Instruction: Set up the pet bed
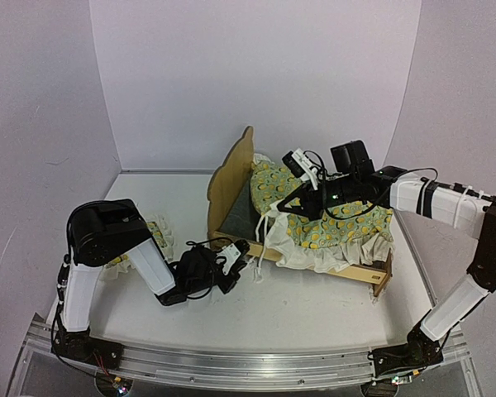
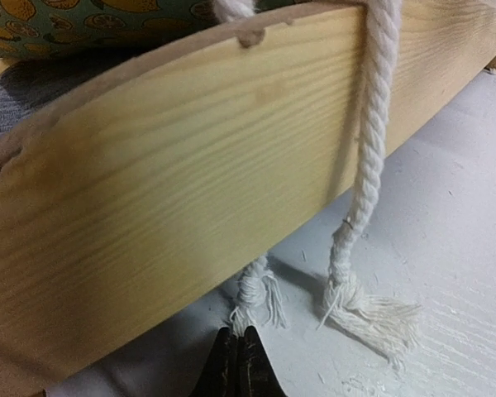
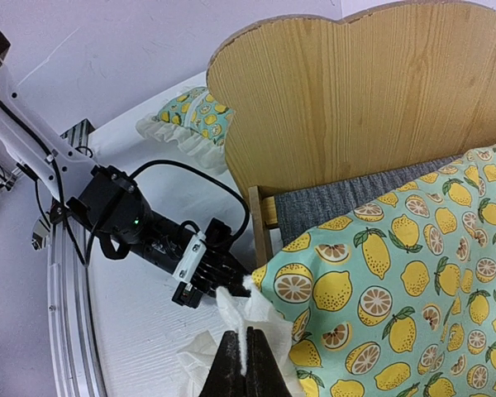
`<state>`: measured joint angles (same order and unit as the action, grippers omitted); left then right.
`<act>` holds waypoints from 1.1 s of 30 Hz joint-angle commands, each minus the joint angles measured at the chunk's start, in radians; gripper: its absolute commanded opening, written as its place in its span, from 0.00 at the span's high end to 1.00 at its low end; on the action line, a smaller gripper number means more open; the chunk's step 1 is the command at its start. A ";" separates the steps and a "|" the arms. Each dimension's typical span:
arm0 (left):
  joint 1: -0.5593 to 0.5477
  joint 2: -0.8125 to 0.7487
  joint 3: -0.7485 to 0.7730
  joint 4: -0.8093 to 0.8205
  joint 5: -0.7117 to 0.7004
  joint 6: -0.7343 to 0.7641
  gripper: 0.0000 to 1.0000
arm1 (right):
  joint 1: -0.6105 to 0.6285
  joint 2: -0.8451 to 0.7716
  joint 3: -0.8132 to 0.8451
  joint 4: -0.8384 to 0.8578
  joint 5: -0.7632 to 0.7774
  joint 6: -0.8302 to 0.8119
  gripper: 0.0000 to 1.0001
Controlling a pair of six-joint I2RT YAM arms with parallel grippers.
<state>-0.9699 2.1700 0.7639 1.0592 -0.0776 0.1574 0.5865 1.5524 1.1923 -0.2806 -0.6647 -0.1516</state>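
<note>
as left gripper (image 1: 241, 248) crouches, elbow (image 1: 103, 231) towers

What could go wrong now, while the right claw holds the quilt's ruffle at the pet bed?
1. The right claw is shut on the white ruffle of the quilt; a hard pull could drag it off the pet bed.
2. The left claw sits shut on the end of one rope tassel; it might tug it and shift the bed.
3. Both claws are close together and could collide.
</note>
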 commanded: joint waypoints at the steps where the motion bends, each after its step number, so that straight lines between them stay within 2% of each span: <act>1: -0.013 -0.117 -0.100 -0.096 0.009 -0.019 1.00 | 0.026 0.009 0.053 0.012 0.009 0.012 1.00; 6: -0.015 -0.304 -0.254 -0.103 -0.077 -0.116 1.00 | 0.100 0.051 0.079 0.008 0.087 0.027 1.00; 10: -0.015 -0.422 -0.334 -0.135 -0.232 -0.235 1.00 | 0.134 0.136 0.160 0.008 0.195 0.124 1.00; 14: -0.010 -0.487 -0.380 -0.182 -0.396 -0.372 1.00 | 0.167 0.235 0.246 0.019 0.225 0.198 1.00; 20: 0.006 -0.541 -0.401 -0.280 -0.463 -0.503 1.00 | 0.191 0.332 0.311 0.133 0.272 0.331 1.00; 26: 0.053 -0.602 -0.435 -0.332 -0.455 -0.583 1.00 | 0.207 0.394 0.340 0.221 0.344 0.408 1.00; 29: 0.062 -0.638 -0.449 -0.395 -0.449 -0.650 1.00 | 0.211 0.397 0.324 0.270 0.423 0.440 1.00; 33: 0.066 -0.684 -0.476 -0.454 -0.392 -0.725 1.00 | 0.211 0.369 0.258 0.416 0.507 0.496 1.00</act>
<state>-0.9100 1.5421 0.3130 0.6796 -0.4923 -0.4564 0.7929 1.9503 1.4757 -0.0719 -0.2707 0.2676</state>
